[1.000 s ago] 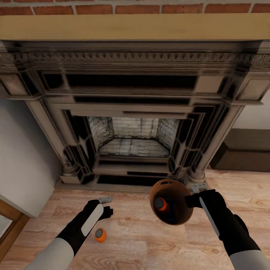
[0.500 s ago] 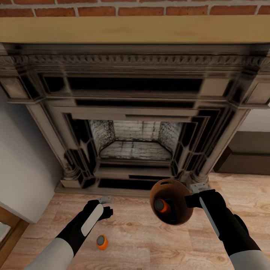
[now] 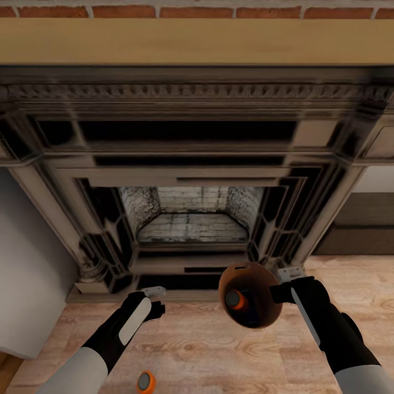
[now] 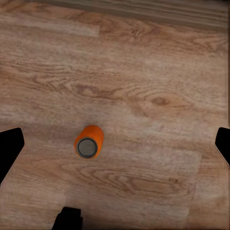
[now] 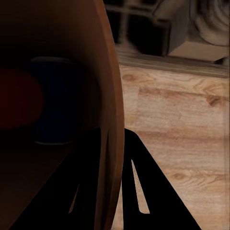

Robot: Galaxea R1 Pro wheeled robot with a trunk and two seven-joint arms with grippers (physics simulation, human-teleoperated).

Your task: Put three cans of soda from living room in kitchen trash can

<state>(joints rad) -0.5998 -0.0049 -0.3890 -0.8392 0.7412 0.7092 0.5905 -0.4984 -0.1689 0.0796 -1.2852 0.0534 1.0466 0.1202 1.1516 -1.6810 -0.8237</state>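
Observation:
The copper-brown trash can (image 3: pixel 257 316) hangs tilted above the floor, its rim pinched by my right gripper (image 3: pixel 279 293), which is shut on it. Inside lie an orange soda can (image 3: pixel 235 299) and a dark blue one (image 3: pixel 253 307). In the right wrist view the bin wall (image 5: pixel 108 96) is close up, with the blue can (image 5: pixel 50 100) dim inside and a finger (image 5: pixel 143 191) along the rim. A second orange soda can (image 3: pixel 145 382) stands on the floor by my left forearm. My left gripper (image 3: pixel 157 302) is open above the floor, and its wrist view has that can (image 4: pixel 89 142) between the spread fingers (image 4: pixel 9 148).
A dark carved fireplace (image 3: pixel 191 164) under a wooden mantel (image 3: pixel 197 41) and red brick stands straight ahead and close. A grey wall (image 3: pixel 27 262) is at the left, a dark low unit (image 3: pixel 355 230) at the right. Light wood plank floor (image 3: pixel 208 350) lies below.
The camera has moved closer to the fireplace, so the floor can now sits at the picture's bottom edge. Both arms keep their pose, the bin still held.

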